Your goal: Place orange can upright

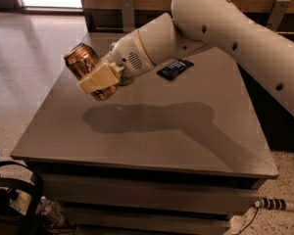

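Orange can (82, 62) is in my tool (99, 78), clamped across its middle. One tan finger (103, 75) lies over the side facing the camera; the other finger is hidden behind the can. The can hangs in the air above the table (137, 151), touching nothing but the tool. It is tilted, not upright: one end points up and away from the wrist, the other sticks out just below the finger, angled down at the table. I can't tell which end has the pull tab. Directly under and to the right of the tool, the arm's shadow (147, 117) falls on the grey top. Just behind the tool, tucked against the wrist, is a greenish can (124, 81), mostly hidden, standing on the table. Further right of the tool, past the wrist, a flat dark-blue packet (175, 68) lies on the table, well apart from the orange can. The white arm (225, 28) runs from the tool up and off to the right. Left of the tool, beyond the table edge, is pale speckled floor (34, 58). Low down, black straps (14, 195) sit at the table's near-left corner and a cable plug (272, 204) at its near-right.
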{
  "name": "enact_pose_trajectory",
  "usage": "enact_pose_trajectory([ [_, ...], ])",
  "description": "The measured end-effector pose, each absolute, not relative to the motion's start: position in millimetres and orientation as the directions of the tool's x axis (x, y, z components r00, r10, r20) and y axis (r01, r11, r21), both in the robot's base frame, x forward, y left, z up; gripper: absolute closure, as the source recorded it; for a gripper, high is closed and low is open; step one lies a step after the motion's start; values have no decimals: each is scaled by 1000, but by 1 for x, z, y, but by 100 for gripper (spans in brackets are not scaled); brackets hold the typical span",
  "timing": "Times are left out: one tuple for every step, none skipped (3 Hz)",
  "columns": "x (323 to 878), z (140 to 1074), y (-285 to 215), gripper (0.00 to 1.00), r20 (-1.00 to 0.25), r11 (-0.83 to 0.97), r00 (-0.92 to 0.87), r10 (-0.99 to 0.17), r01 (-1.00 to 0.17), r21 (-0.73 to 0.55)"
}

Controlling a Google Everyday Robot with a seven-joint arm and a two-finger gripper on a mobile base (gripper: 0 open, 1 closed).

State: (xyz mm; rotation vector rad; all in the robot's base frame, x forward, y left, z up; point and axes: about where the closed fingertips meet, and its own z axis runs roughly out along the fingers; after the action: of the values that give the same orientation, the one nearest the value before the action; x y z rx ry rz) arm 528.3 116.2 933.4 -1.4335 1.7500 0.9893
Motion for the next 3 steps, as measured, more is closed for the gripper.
enact_pose_trajectory([
  [514,936,116,100,-904,31,-99,-416,-995,94],
  [504,938,115,100,-933,-33,-38,-358,-998,53],
  [504,937,117,100,-932,-24,-41,-361,-998,53],
])
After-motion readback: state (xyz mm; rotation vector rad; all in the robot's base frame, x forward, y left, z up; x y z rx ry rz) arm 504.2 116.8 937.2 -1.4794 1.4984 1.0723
